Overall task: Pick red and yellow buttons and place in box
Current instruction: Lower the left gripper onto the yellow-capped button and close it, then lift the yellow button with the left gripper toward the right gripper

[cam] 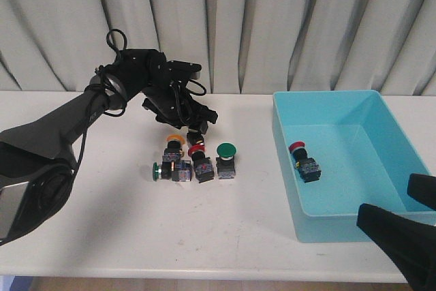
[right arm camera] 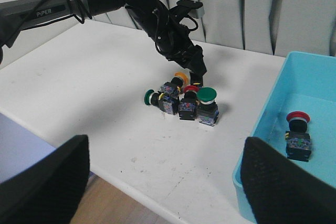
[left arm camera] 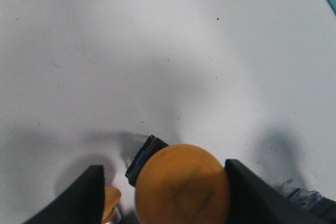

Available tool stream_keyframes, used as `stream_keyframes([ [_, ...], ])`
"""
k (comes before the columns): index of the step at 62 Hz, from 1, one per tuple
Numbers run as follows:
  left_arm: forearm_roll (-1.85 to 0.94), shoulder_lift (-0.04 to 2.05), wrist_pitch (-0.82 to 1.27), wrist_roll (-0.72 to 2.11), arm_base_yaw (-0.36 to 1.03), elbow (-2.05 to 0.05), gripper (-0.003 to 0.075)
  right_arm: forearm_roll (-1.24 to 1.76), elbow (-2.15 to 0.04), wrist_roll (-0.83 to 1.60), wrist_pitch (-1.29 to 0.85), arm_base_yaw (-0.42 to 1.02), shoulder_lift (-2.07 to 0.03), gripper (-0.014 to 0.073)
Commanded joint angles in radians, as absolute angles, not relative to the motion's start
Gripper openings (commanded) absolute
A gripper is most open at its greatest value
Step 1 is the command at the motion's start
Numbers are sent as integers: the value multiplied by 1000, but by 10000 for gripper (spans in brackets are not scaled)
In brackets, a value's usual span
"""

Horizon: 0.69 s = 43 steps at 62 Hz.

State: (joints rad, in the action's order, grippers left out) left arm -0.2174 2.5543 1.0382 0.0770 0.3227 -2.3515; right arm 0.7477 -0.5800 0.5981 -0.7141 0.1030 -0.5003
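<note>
Matt orange-yellow button cap (left arm camera: 182, 186) (rounded, smooth)

Smooth, faintly glossy turquoise plastic forms the box (cam: 354, 168), standing on a matt white table (cam: 102, 230) before pale pleated cloth curtains (cam: 272, 18).

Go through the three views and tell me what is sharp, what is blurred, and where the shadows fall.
Front view: evenly lit and sharp; the box and the button cluster read clearly. Left wrist view: the yellow button sits close to the lens and is blurred, with soft grey shadows on the table. Right wrist view: the table scene is sharp, while the right end effector's fingers are dark, defocused shapes.
</note>
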Motion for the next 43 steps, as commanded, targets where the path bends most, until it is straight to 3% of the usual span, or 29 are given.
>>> stream_keyframes([
  [1,-238,2481,997,67,323,-2384,355,781,-605,601,-662,100,-505,566],
  [22,-260,2481,977,67,323,-2384,-2,781,-605,601,-662,100,-505,566],
  [43,-393,2372,970,68,287,-2384,-8,780,-605,617,-649,100,-505,566],
])
